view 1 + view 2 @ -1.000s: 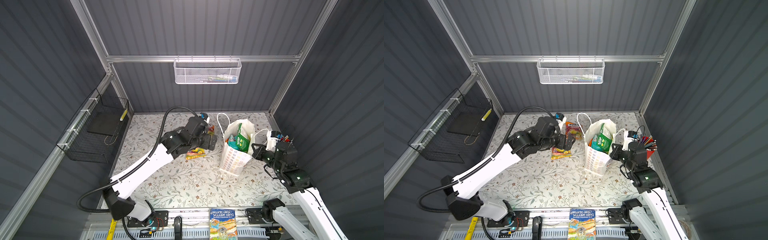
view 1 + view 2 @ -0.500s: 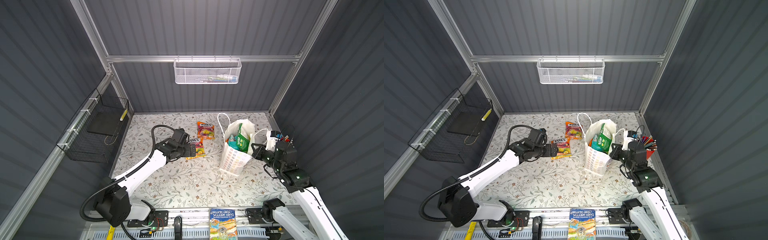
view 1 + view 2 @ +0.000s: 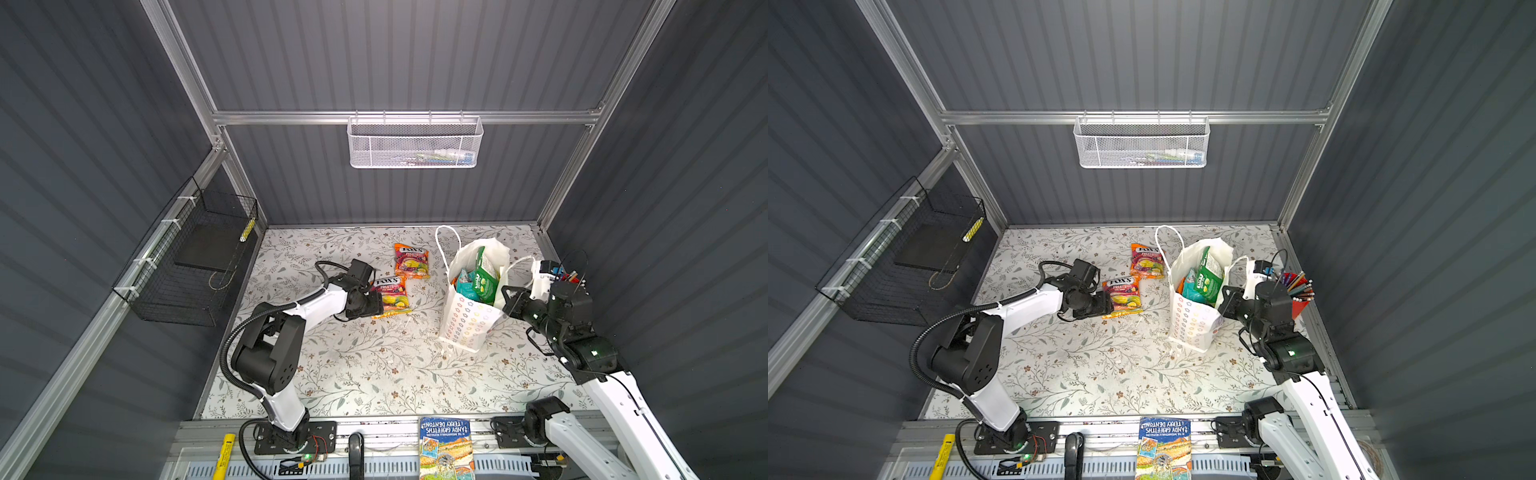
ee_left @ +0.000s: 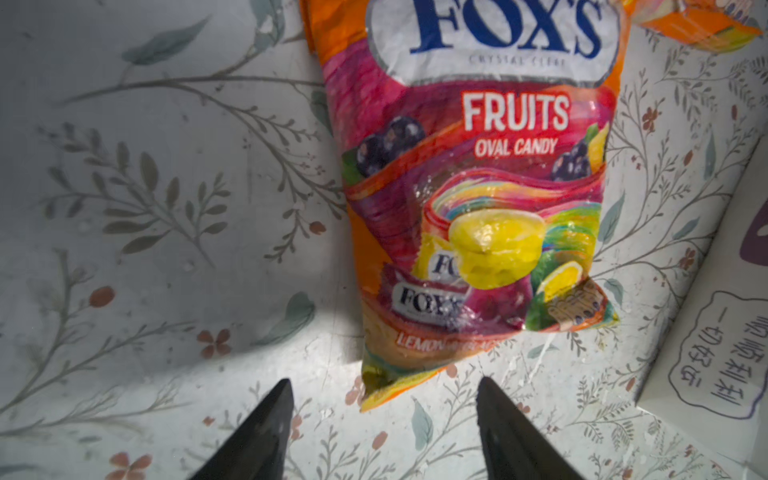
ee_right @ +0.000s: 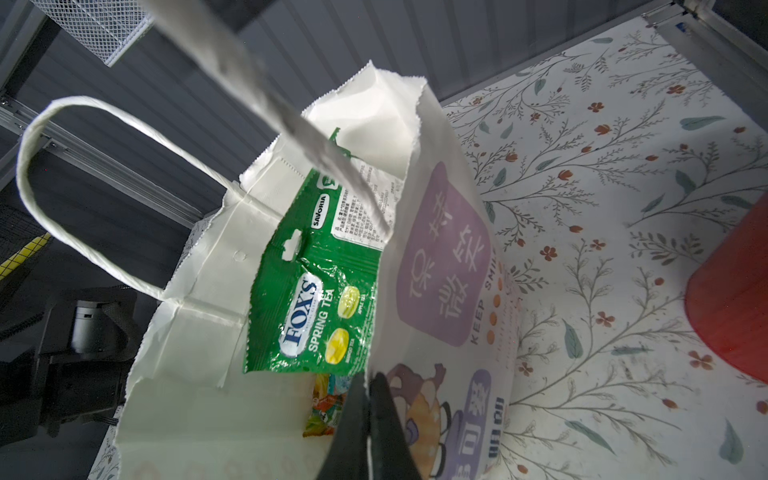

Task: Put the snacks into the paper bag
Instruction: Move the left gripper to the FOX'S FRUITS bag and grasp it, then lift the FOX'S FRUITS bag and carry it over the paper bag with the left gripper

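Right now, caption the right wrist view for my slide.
Closed on the rim, the right gripper holds the paper bag open around a green FOX'S Spring Tea packet.

A white mesh basket (image 3: 415, 143) hangs from the back rail, its contents too blurred to name. A black wire basket (image 3: 195, 257) is fixed to the side wall. A red pencil cup (image 3: 1301, 306) full of coloured pencils (image 3: 1298, 284) stands at the floral tabletop's (image 3: 374, 365) edge. An illustrated book (image 3: 445, 446) lies on the front rail, well apart from a yellow marker (image 3: 224, 455).
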Available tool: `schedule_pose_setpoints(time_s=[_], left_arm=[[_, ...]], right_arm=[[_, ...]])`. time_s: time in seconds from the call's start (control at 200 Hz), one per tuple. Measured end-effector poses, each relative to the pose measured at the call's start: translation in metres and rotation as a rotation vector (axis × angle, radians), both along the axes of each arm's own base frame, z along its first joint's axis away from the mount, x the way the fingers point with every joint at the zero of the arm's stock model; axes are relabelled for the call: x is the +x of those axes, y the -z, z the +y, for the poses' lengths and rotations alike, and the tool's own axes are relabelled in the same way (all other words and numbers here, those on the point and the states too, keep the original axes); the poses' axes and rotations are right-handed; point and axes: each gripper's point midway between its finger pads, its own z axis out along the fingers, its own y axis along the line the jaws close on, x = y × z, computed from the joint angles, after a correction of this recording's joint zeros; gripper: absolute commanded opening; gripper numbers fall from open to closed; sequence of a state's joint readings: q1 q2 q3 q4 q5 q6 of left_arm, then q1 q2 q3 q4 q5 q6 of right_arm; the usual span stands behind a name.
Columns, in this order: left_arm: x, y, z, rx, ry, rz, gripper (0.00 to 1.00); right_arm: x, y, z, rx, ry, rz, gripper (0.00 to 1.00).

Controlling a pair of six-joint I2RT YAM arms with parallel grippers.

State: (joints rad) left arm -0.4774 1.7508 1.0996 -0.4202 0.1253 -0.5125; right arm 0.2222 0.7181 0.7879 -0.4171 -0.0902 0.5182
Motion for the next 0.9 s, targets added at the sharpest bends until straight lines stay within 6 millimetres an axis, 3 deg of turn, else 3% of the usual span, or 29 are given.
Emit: schedule_pose_setpoints(time_s=[0.22,0.435,0.57,0.771,0.896], left_arm=[[0.01,0.004,-0.012,-0.034,0.014,0.008,0.58],[0.016,0.012,-0.017,-0.04,0.022,0.024,0.44],[0.017,0.021,-0.018,-0.036,0.015,0.042,0.3],[0.022,0.014,-0.024,-0.067,0.011,0.024,0.04],[0.021,0.01,-0.024,-0.074,0.008,0.021,0.0]], right_arm=[[0.001,0.0,0.001,0.0,-0.001,0.001,0.0],[0.002,0.002,0.002,0.001,-0.009,0.005,0.0],[0.003,0.002,0.002,0.0,-0.011,0.004,0.0],[0.003,0.001,0.003,0.001,-0.012,0.004,0.0],[0.003,0.001,0.003,0.002,-0.013,0.004,0.0]])
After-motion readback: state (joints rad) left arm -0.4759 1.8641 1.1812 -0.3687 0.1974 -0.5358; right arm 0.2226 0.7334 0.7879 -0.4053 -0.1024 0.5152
